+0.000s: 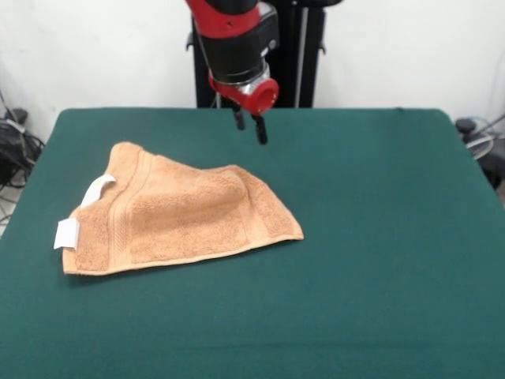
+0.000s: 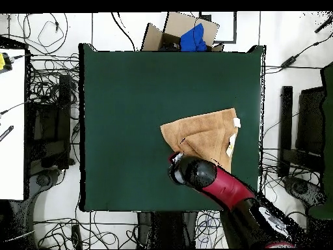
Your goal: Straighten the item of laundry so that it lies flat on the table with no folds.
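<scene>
The peach-orange towel lies on the left half of the green table. It is folded over into an uneven wedge with a raised hump in the middle. A white tag sticks out at its left corner and a white loop lies on its upper left edge. My gripper hangs just behind the towel's far edge, above the table, open and empty. In the overhead view the towel lies near the table's right edge, and the arm's wrist covers the gripper at the towel's near edge.
The black pedestal stands behind the table's far edge. A cardboard box with a blue thing in it sits beyond the table's top edge in the overhead view. Cables and equipment lie on the floor around the table.
</scene>
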Available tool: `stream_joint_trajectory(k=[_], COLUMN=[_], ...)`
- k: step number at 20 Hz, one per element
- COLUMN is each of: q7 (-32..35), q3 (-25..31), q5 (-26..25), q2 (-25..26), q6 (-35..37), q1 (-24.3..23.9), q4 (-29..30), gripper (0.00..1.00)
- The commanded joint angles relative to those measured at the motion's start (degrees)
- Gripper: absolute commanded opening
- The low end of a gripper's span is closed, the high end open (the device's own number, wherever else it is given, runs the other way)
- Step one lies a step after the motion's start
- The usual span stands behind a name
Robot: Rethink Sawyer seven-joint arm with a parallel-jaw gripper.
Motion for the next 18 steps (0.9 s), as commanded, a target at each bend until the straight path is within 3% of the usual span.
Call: stream_joint_trajectory(k=[1, 5, 18], q7=[9.0, 9.5, 7.4], q3=[0.3, -1.7, -9.5], q5=[3.9, 3.6, 0.5], q2=[-1.5, -2.1, 5.9], q6=[5.5, 6.5, 8.4], q1=[2.5, 4.3, 8.6], q4=[-5.9, -7.7, -20.5], gripper=[1.0, 1.0, 1.0])
